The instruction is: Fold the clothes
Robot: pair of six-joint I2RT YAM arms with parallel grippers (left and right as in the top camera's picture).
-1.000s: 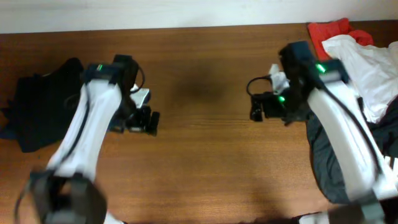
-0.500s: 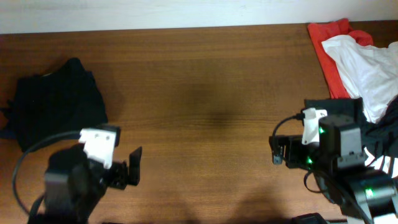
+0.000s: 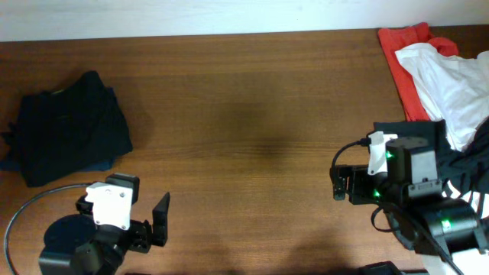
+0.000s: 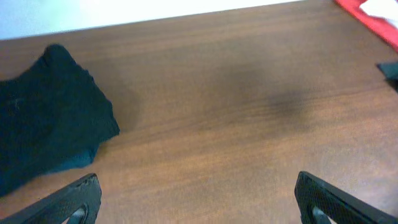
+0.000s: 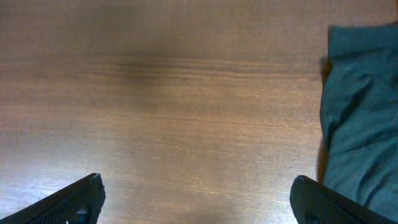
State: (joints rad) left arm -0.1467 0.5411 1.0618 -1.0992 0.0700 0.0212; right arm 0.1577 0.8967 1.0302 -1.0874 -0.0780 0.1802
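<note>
Clothes [image 3: 451,84] heaped at table [image 3: 252,114] far-right corner, dark garment [image 5: 360,106] below them; black piece [image 3: 65,130] far left. Open wood between. Left end effector [image 3: 159,221] drawn nearer the near edge, fingers apart; right end effector [image 3: 338,183] drawn nearer it too, apart.

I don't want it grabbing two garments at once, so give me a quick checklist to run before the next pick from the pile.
1. Left pincer open, holding nothing: ok.
2. Right pincer open, holding nothing: ok.
3. Black garment lies apart at the left: ok.
4. Bare table in the middle for spreading: ok.
5. White shirt on top of red garment: ok.
6. Grey garment free of the white shirt: cannot tell, the right arm covers their meeting.
</note>
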